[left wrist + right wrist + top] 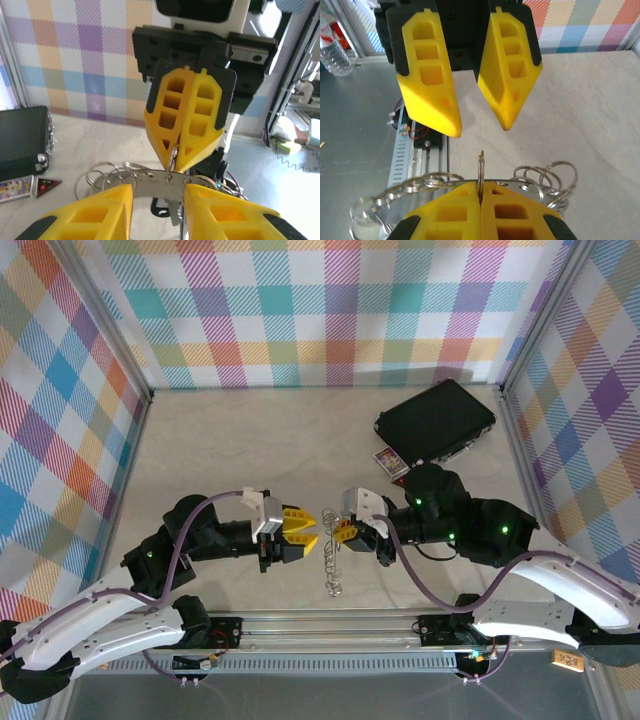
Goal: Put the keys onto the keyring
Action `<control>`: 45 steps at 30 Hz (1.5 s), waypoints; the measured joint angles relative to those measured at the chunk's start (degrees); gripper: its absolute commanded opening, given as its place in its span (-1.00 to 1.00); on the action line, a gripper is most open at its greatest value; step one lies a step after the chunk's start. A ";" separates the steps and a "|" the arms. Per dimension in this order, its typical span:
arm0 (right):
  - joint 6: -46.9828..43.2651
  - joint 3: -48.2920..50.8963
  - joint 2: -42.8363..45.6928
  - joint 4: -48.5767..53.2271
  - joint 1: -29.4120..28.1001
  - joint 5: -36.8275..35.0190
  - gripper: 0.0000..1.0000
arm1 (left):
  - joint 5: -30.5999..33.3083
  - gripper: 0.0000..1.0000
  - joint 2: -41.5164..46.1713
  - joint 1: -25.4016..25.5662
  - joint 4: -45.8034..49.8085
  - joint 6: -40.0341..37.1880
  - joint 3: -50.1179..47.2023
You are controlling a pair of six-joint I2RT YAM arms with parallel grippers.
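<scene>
The keyring [331, 560], a curved silvery strip carrying several split rings, hangs between my two grippers near the table's front. My right gripper [343, 531] is shut on one upright ring [481, 162] of it, which is pinched at its fingertips [481, 187]. My left gripper [303, 533] faces it with its fingers apart. In the left wrist view the strip [150, 180] lies just beyond the open left gripper [159, 192], held by the right gripper [175, 150]. A small black head with a silver blade, seemingly the key [159, 212], hangs under the strip.
A black rectangular case [435, 420] lies at the back right, with a small printed card [390, 462] in front of it. Plaid walls close three sides. The metal rail [330, 625] with the arm bases runs along the near edge.
</scene>
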State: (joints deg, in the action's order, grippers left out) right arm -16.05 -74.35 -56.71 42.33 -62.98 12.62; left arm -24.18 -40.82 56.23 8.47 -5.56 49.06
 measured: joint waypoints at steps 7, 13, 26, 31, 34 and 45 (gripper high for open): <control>-3.02 -3.78 -4.57 6.93 0.00 0.26 -1.00 | -2.43 -0.39 -2.14 0.00 4.20 -0.72 1.36; -4.26 -3.87 -5.42 8.98 0.00 1.07 -1.00 | -4.48 -0.39 -6.60 0.00 4.96 -1.57 3.39; -4.61 -3.89 -5.40 9.22 0.00 2.05 -1.00 | -5.44 -0.70 -7.87 0.00 4.94 -2.16 3.39; -4.55 -3.87 -5.40 9.14 0.02 2.23 -1.00 | -6.43 -0.83 -7.87 0.00 4.92 -2.56 3.39; -4.37 -3.87 -5.35 9.16 0.07 2.51 -1.00 | -6.64 -1.00 -7.80 0.00 4.92 -2.99 3.39; -3.98 -2.56 -3.98 5.44 0.07 4.22 -0.71 | -6.19 -1.00 -4.76 0.15 -0.11 -1.40 0.59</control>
State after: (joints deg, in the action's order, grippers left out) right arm -20.03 -76.90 -60.69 47.77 -62.92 16.84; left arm -30.37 -45.58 56.38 8.36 -6.96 49.65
